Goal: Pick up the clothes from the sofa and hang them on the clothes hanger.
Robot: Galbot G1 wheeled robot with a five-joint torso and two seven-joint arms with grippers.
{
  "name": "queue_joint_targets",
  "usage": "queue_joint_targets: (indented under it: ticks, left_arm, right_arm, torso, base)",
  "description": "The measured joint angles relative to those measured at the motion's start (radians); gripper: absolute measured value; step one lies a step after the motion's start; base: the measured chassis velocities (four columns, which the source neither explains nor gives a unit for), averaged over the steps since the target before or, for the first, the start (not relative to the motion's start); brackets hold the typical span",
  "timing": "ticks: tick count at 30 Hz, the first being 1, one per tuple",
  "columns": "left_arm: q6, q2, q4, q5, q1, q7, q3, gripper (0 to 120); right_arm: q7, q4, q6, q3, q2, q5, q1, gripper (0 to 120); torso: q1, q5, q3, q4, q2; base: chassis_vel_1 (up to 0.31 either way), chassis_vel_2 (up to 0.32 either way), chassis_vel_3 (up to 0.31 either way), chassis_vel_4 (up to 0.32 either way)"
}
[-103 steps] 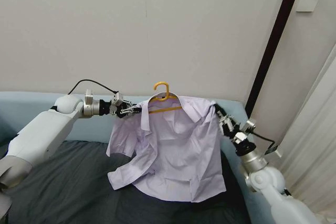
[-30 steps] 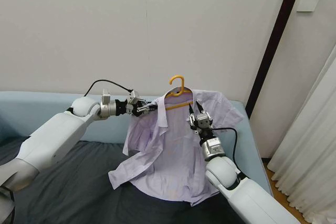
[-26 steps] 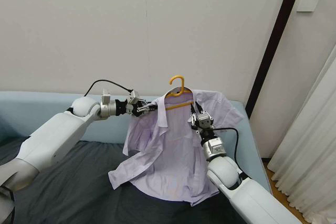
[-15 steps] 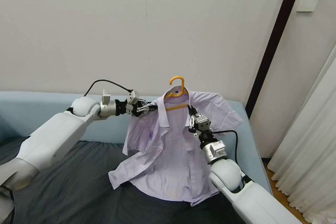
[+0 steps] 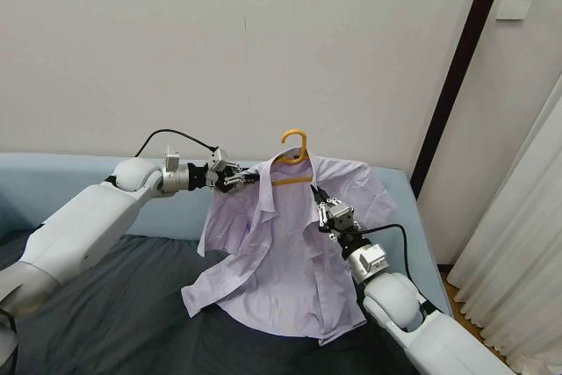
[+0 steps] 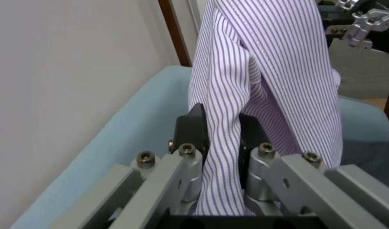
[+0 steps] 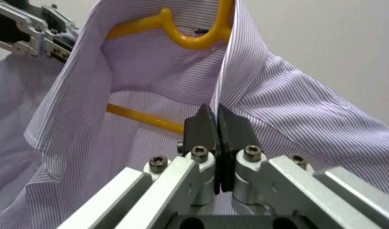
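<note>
Where shirt [image 5: 281, 261] drapes, hanger [image 5: 294, 133] seems mostly hidden.

We see a shirt [image 5: 290, 252] in fine purple-and-white stripes, a yellow hanger [image 7: 143, 118], a pale blue sofa [image 5: 53, 173] and its dark grey cushion [image 5: 105, 305].

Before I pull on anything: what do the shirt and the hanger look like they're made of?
The shirt looks like thin woven cloth, probably cotton or a blend. It has fine purple-and-white stripes and a matte surface, and it drapes in soft folds. The hanger looks like moulded plastic, though it could be plastic-coated. It is an even yellow-orange, with a smooth rounded bar and a faint sheen.
</note>
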Motion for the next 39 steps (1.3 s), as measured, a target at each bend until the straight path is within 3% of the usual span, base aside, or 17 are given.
queue_joint_targets:
  ticks: [2, 7, 11, 14, 22, 26, 31, 39]
  left_arm:
    - [0.000, -0.002, 0.001, -0.001, -0.003, 0.001, 0.001, 7]
    - [-0.004, -0.008, 0.012, -0.002, -0.018, 0.006, 0.006, 7]
    - [-0.019, -0.017, 0.042, 0.001, -0.040, 0.020, 0.014, 7]
    - [-0.028, -0.024, 0.060, 0.007, -0.053, 0.036, 0.017, 7]
    - [-0.062, -0.055, 0.139, 0.032, -0.112, 0.130, 0.020, 7]
    - [-0.097, -0.097, 0.220, 0.073, -0.188, 0.260, 0.026, 7]
    - [-0.099, -0.144, 0.285, 0.085, -0.260, 0.374, 0.037, 7]
    - [-0.066, -0.189, 0.327, 0.107, -0.318, 0.509, 0.039, 7]
  right_arm:
    - [-0.003, 0.003, 0.014, -0.004, -0.005, 0.001, -0.002, 0]
    - [-0.127, -0.002, 0.127, -0.002, -0.046, 0.044, -0.018, 16]
    - [-0.380, 0.008, 0.233, 0.029, -0.128, 0.197, -0.038, 34]
    - [-0.493, 0.027, 0.239, 0.069, -0.178, 0.309, -0.039, 43]
    - [-0.583, 0.080, 0.145, 0.155, -0.347, 0.609, 0.024, 70]
    - [-0.738, 0.055, 0.043, 0.170, -0.457, 0.838, 0.095, 88]
    - [-0.745, 0.054, -0.026, 0.170, -0.533, 0.868, 0.137, 100]
    - [-0.743, 0.046, -0.179, 0.164, -0.628, 0.819, 0.190, 100]
  torso:
    - [0.000, 0.0000, 0.000, 0.0000, 0.000]
    - [0.000, 0.0003, 0.000, 0.0000, 0.000]
    - [0.000, 0.0003, 0.000, -0.0001, 0.000]
    - [0.000, 0.0002, 0.000, 0.0000, 0.000]
    - [0.000, 0.0001, 0.000, 0.0000, 0.000]
    - [0.000, 0.0004, 0.000, 0.0000, 0.000]
    - [0.000, 0.0005, 0.000, -0.0001, 0.000]
    - [0.000, 0.0003, 0.000, -0.0002, 0.000]
  base:
    - [0.000, 0.000, 0.000, 0.000]
    - [0.000, 0.000, 0.000, 0.000]
    - [0.000, 0.000, 0.000, 0.000]
    - [0.000, 0.000, 0.000, 0.000]
    - [0.000, 0.000, 0.000, 0.000]
    - [0.000, 0.000, 0.000, 0.000]
    - [0.000, 0.000, 0.000, 0.000]
    - [0.000, 0.000, 0.000, 0.000]
